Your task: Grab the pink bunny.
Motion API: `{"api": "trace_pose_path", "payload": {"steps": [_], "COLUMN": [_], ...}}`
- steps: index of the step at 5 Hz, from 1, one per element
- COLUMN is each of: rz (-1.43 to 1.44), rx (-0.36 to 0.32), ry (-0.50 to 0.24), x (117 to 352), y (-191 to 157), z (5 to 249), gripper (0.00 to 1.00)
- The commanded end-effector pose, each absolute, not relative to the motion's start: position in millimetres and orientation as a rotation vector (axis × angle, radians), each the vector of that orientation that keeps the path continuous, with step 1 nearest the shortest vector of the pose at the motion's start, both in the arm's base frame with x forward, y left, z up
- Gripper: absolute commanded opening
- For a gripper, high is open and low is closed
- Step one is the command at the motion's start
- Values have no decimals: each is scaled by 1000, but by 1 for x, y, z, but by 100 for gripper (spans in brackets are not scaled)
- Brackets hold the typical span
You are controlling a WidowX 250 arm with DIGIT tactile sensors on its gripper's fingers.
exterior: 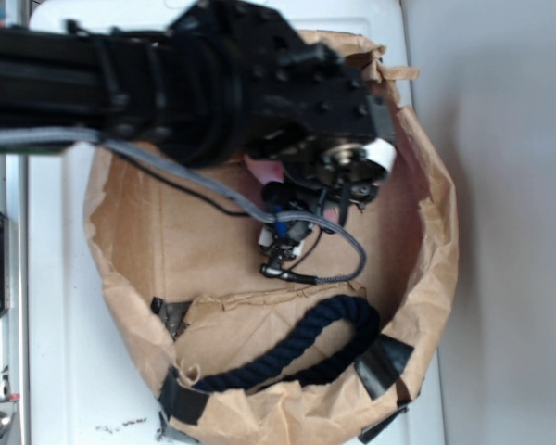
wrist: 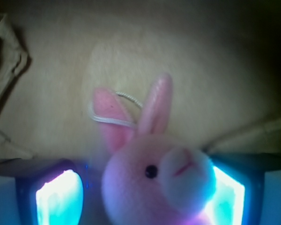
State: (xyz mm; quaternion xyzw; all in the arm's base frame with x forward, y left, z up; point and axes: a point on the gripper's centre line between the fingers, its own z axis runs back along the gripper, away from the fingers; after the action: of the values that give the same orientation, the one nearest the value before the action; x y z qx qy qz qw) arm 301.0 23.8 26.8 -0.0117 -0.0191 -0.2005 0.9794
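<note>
Two glowing blue-white fingers [wrist: 61, 197] of the end effector [wrist: 140, 199] flank the fluffy pink plush bunny [wrist: 154, 187], without gripping it. It sits inside a crumpled brown paper bag [exterior: 426, 269] on the white surface [exterior: 60, 306]. A dark navy twisted rope [exterior: 287, 348] lies nearby, apart.

The arm [exterior: 167, 79] is black and blocky, dotted with small screws, with a silver round fitting and a white part near its wrist. A grey braided cable [exterior: 195, 181] and thin black wires run along it. The fingers [wrist: 61, 197] are black-framed with pads glowing blue-white.
</note>
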Motion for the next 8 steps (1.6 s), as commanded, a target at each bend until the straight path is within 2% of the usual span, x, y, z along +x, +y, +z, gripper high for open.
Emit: {"api": "trace_pose_path", "payload": {"steps": [1, 3, 4, 5, 8], "rz": [-444, -479, -505, -528, -591], "rx": [-38, -48, -80, -107, -256], "ry": [-106, -144, -177, -209, -307], "x": [339, 344, 339, 330, 292], "y": [39, 41, 39, 36, 25], "z": [37, 46, 58, 72, 138], "gripper": [0, 0, 0, 0, 0]}}
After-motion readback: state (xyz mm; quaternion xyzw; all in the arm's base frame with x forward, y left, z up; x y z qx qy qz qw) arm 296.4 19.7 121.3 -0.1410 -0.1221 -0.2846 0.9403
